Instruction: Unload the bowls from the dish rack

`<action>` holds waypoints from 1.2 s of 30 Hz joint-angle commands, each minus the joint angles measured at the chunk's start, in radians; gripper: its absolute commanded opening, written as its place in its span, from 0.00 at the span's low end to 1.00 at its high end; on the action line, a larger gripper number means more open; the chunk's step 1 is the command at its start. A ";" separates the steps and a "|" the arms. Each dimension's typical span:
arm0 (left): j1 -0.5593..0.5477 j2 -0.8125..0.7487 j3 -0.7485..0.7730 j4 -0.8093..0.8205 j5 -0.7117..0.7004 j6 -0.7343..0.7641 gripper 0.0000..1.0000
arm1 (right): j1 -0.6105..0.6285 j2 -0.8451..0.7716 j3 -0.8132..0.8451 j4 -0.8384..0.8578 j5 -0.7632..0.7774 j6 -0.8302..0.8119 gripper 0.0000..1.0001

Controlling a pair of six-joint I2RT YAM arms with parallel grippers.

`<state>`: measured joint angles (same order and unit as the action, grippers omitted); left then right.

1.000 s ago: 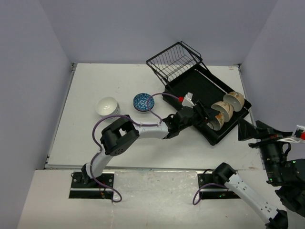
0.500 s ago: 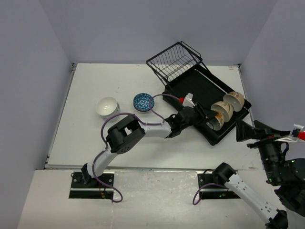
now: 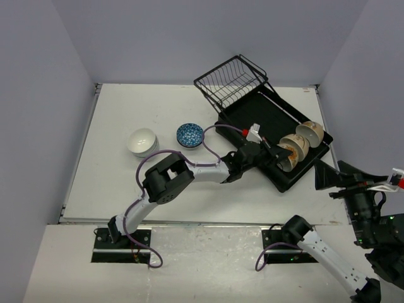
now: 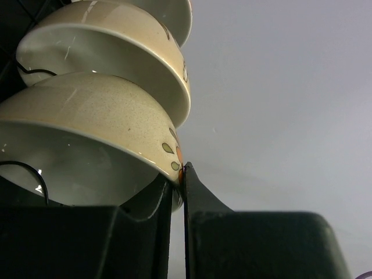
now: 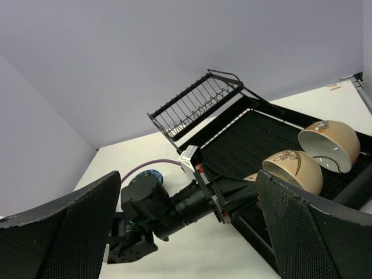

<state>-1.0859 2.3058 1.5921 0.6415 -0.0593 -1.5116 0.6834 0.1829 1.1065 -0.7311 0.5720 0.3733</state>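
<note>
The table [image 3: 113,183] carried the dish rack [image 3: 259,113] toward its 2 o'clock corner in the top view. The wire basket [image 3: 230,79] stood tilted at the rack's 11 o'clock end. The left arm [image 3: 202,172] extended to the rack's 4 o'clock end, where three cream bowls [image 3: 294,145] stood on edge in a row. The left gripper [image 4: 181,171] was pinched on the rim of the nearest cream bowl [image 4: 87,110], its fingers almost together with only the rim between them. The right gripper [image 5: 189,177] hovered off the table's 4 o'clock edge, jaws spread wide and holding nothing. At 9 o'clock from the rack sat a blue patterned bowl [image 3: 190,134]. A stack of white bowls [image 3: 141,140] sat near it, also at 9 o'clock.
</note>
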 commanded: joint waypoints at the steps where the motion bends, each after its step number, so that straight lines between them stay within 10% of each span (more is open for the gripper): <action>1: 0.014 -0.017 -0.010 0.076 -0.028 -0.010 0.00 | 0.002 -0.008 0.000 0.027 -0.012 -0.016 0.99; 17: 0.021 0.035 -0.087 0.564 -0.007 -0.033 0.00 | 0.002 0.021 0.013 0.016 -0.049 -0.034 0.99; 36: 0.032 -0.046 -0.159 0.645 0.050 -0.022 0.00 | 0.002 0.052 0.018 0.016 -0.098 -0.051 0.99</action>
<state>-1.0641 2.3562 1.4227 1.1305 -0.0284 -1.5375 0.6834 0.2020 1.1072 -0.7315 0.5030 0.3443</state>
